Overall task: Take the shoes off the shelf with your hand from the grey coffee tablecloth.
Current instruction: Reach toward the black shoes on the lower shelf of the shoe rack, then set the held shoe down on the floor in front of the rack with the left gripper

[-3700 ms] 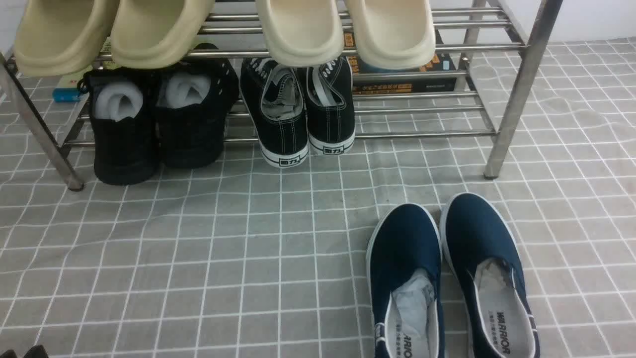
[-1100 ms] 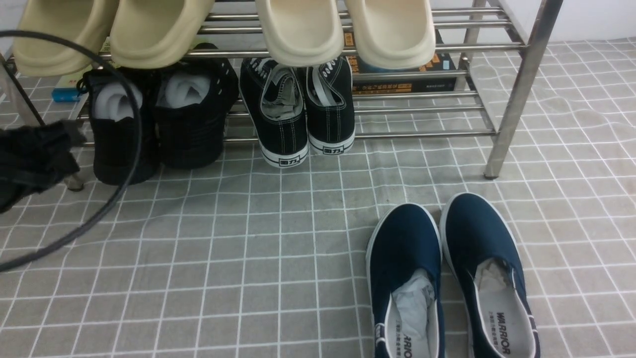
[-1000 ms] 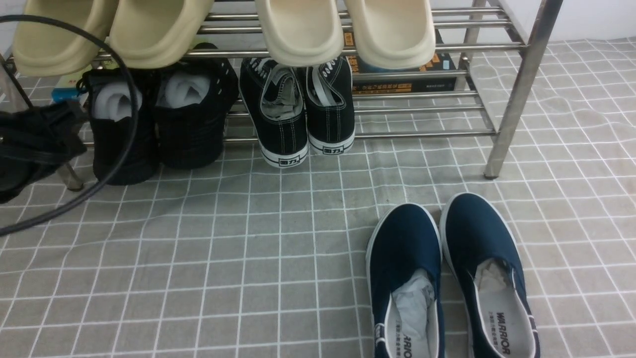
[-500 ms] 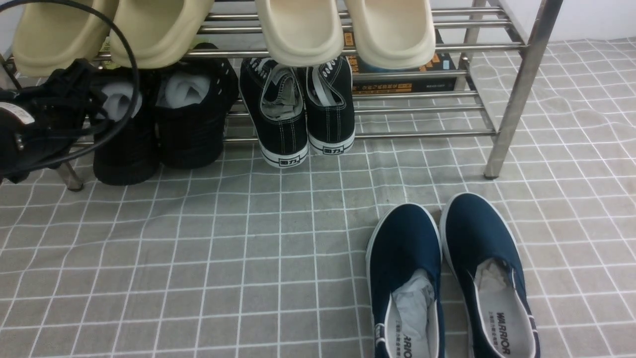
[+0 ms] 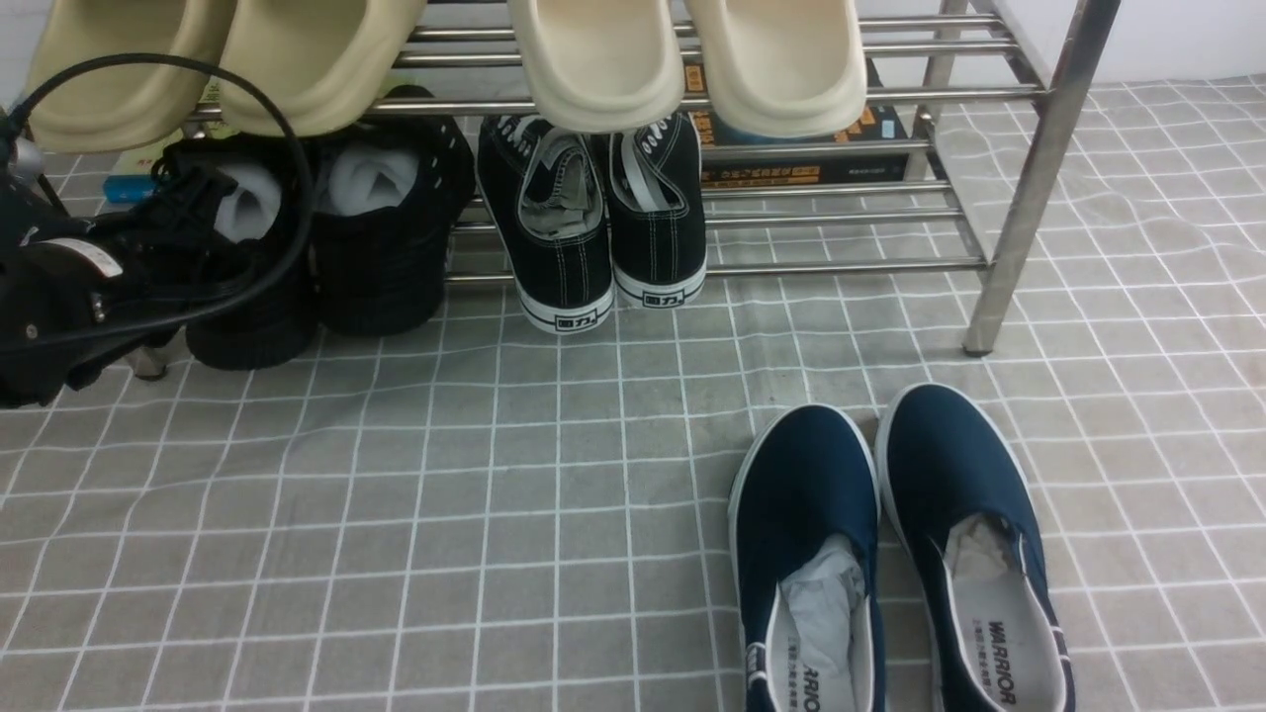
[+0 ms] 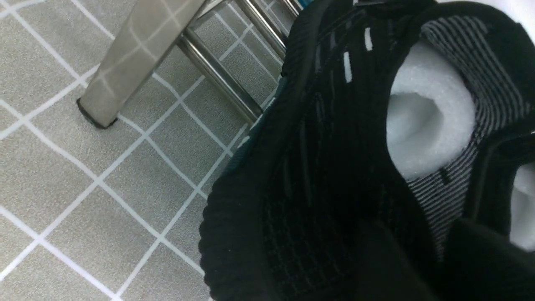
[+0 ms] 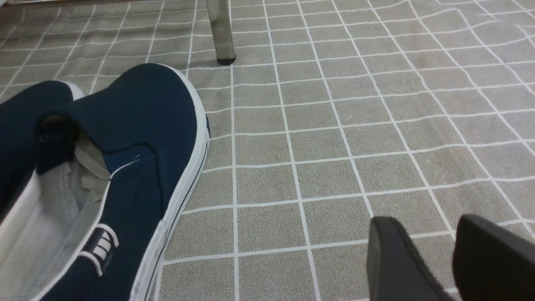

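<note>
The shoes, a black mesh pair with white stuffing, stand heel-out at the left end of the shelf's lower tier: the left shoe and the right shoe. My left gripper reaches in from the left edge to the left shoe's opening. In the left wrist view its fingers straddle the striped collar wall of that shoe, one outside, one beside the stuffing, closing on it. My right gripper hangs open over the grey coffee tablecloth, holding nothing.
Black canvas sneakers stand next to the mesh pair. Beige slippers overhang the top tier just above. Navy slip-ons lie on the cloth at front right, close to my right gripper. A shelf leg stands at the right; my cable loops over the left shoe.
My left arm came in from the left edge and moved up and right to the left mesh shoe's opening, its jaws closing on the collar. The shoes have not shifted.
</note>
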Tool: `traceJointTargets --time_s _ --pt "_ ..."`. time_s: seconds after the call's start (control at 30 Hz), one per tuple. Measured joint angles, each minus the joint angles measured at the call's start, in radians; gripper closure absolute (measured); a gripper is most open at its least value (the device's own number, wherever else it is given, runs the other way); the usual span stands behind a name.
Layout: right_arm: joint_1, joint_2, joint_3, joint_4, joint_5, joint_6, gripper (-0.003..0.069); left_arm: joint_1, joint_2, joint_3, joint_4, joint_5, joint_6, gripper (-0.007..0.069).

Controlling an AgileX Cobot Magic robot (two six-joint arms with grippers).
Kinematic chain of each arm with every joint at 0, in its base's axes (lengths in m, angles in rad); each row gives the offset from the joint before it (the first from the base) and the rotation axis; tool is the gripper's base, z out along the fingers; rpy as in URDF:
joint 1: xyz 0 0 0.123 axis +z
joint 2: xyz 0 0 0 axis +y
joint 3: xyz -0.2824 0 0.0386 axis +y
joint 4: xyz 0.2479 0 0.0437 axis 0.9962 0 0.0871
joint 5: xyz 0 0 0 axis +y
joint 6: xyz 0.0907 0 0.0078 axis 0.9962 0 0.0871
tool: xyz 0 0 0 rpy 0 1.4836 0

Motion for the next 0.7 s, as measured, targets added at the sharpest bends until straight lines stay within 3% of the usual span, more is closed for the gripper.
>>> traceJointTargets --time_s 0.03,0.1,0.33,0.57,0.7 --pt "0.0 0.0 0.0 0.0 0.0 0.0 0.0421 0.0 -0.005 0.0 0.0 0.009 -0.001 0.0519" --pt "0.0 0.0 0.0 0.0 0.0 0.0 0.0421 0.0 -0.018 0.0 0.0 0.047 -0.003 0.0575" --pt "0.0 0.0 0.0 0.001 0.0 0.0 0.0421 0.001 -0.125 0.0 0.011 0.31 0.033 0.0583" --pt "0.0 0.0 0.0 0.001 0.0 0.0 0.042 0.001 -0.336 0.004 0.056 0.693 0.091 0.0583" --pt "0.0 0.0 0.0 0.001 0.0 0.0 0.042 0.001 -0.408 0.057 0.09 0.788 0.091 0.0585"
